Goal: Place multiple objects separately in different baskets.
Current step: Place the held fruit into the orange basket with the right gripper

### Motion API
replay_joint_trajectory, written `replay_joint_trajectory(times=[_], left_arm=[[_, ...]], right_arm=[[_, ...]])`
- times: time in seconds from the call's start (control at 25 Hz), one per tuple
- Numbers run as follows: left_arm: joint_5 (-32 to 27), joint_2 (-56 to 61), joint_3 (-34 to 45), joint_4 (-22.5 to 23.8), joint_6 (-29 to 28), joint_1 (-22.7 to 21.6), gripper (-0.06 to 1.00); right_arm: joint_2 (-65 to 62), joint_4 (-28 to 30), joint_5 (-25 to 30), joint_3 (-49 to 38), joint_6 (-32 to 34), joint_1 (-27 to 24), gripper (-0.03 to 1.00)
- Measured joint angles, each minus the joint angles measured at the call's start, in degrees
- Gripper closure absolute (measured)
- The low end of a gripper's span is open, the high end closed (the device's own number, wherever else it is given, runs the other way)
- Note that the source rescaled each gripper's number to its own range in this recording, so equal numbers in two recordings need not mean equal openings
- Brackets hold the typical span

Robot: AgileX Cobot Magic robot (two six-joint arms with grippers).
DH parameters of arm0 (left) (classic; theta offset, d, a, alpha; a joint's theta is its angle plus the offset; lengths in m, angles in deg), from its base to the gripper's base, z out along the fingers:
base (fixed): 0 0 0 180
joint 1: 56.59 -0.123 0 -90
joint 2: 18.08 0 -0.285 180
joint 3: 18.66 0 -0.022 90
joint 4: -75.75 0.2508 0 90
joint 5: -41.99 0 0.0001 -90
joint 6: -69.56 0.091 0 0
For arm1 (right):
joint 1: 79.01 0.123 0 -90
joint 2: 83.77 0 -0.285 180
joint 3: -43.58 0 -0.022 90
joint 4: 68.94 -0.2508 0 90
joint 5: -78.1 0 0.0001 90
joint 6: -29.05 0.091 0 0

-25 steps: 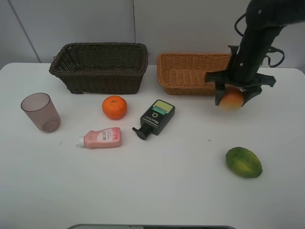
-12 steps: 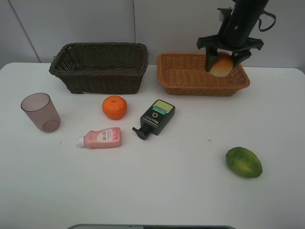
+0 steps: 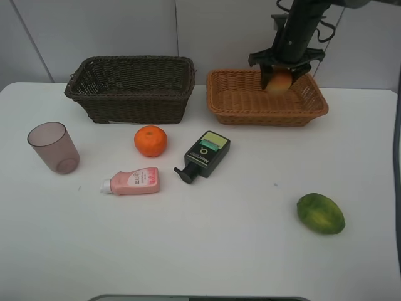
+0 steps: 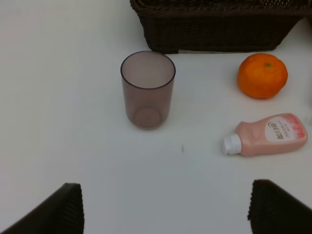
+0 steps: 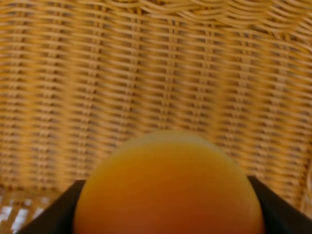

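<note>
My right gripper [image 3: 281,74] is shut on the red-yellow peach [image 3: 281,81] and holds it over the light orange-tan basket [image 3: 241,106]. The right wrist view shows the peach [image 5: 168,185] between the fingers above the basket's weave [image 5: 146,73]. The dark brown basket [image 3: 131,88] stands to the left. The orange [image 3: 150,140], pump bottle [image 3: 205,154], pink bottle [image 3: 133,181], mauve cup [image 3: 54,147] and green fruit [image 3: 320,213] lie on the table. The left wrist view shows the cup [image 4: 147,88], orange [image 4: 262,75] and pink bottle [image 4: 267,142] beyond the open left gripper [image 4: 165,209].
The white table [image 3: 207,251] ends at a pale wall behind the baskets. The left arm is out of the exterior high view.
My right gripper has carried the peach up from the table's right side, then back and left, to above the tan basket. Nothing else has moved.
</note>
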Motion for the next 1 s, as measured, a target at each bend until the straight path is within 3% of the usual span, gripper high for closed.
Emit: replay_joint_trajectory(times=[0.32,0.72,0.76,0.88,0.92,1.0], left_arm=[[0.00,0.00,0.00,0.00,0.00,0.00,0.13],[0.00,0.00,0.00,0.00,0.00,0.00,0.13],[0.00,0.00,0.00,0.00,0.00,0.00,0.13],[0.00,0.00,0.00,0.00,0.00,0.00,0.13],[0.00,0.00,0.00,0.00,0.00,0.00,0.13],[0.00,0.00,0.00,0.00,0.00,0.00,0.13]], right_arm=[[4.69,0.03,-7.31,0.00,0.00,0.00,0.97],[7.04,2.26,-10.83,0.00,2.64,0.00,0.95],[7.04,2.41,-11.14,0.00,2.80,0.00,0.83],[7.04,2.58,-11.67,0.00,2.85,0.00,0.26],[7.04,2.58,-11.69,0.00,2.85,0.00,0.15],[6.77,2.58,-11.69,0.00,2.85,0.00,0.05]])
